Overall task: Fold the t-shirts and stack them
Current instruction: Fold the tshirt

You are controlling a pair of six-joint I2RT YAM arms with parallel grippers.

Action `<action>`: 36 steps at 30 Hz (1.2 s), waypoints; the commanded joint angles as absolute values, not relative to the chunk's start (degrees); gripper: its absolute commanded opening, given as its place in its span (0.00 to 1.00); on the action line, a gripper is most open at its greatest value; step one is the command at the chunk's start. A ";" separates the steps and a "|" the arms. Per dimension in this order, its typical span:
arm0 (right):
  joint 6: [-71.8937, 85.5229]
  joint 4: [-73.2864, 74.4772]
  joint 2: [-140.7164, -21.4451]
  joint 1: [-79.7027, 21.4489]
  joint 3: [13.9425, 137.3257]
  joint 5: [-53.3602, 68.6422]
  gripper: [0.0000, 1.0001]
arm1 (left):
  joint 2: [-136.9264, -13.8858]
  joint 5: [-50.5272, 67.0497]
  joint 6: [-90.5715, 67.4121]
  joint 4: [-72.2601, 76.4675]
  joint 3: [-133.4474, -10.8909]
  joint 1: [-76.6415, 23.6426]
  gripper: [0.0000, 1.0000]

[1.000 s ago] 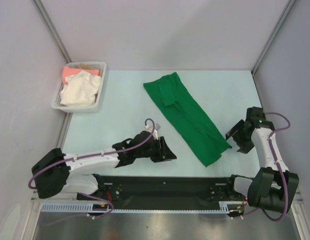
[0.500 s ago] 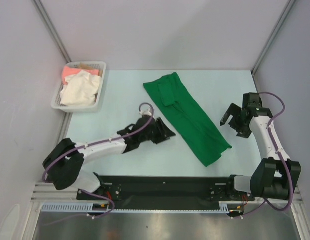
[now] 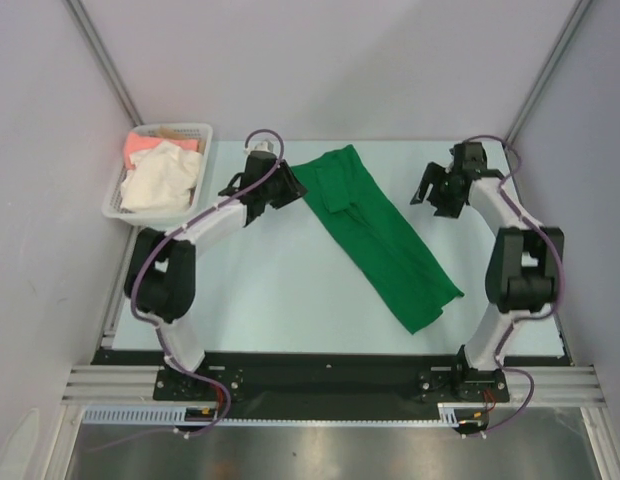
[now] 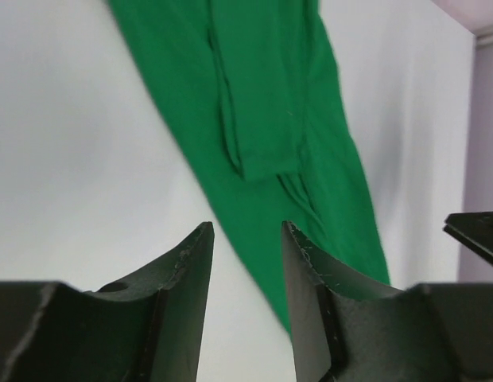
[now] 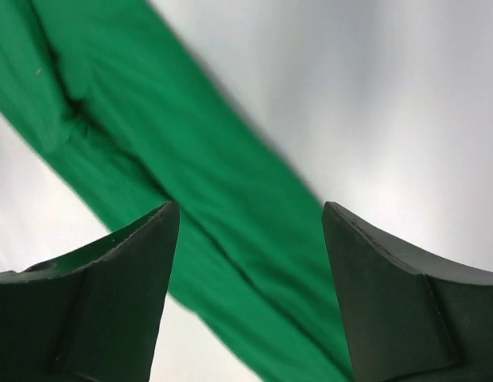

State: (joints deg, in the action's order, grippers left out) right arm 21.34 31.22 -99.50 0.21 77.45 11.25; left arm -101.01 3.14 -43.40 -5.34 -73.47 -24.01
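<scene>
Since the green shirt (image 3: pixel 375 235), a long diagonal strip on the table (image 3: pixel 260 290), looks light and limp, its far-end corners seem the best hold, the left gripper (image 4: pixel 246 239) half-open beside them, the right gripper (image 5: pixel 250 215) wide, both empty.

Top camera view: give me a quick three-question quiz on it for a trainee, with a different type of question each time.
1. True or false: the green shirt lies on the table, outside the basket.
2. What does the left gripper hold? A the green shirt; B nothing; C the basket.
3. What colours are the shirts in the basket?
Key: 1 true; 2 B; 3 a cream shirt and a pink shirt.
</scene>
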 commanded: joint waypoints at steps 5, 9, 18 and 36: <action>12.75 32.34 -119.78 -0.52 101.21 16.95 0.73 | -116.00 2.29 -37.80 -6.94 -88.14 -18.72 0.50; 9.76 34.71 -126.55 -2.11 108.45 18.45 0.72 | -121.37 2.99 -38.23 -5.63 -93.59 -17.05 0.52; 9.14 35.51 -133.94 -2.37 114.43 23.91 0.70 | -132.18 7.38 -43.15 -4.31 -101.42 -14.33 0.50; 12.39 34.98 -126.83 -2.02 108.21 19.25 0.45 | -144.75 11.86 -51.33 -4.49 -114.78 -11.87 0.01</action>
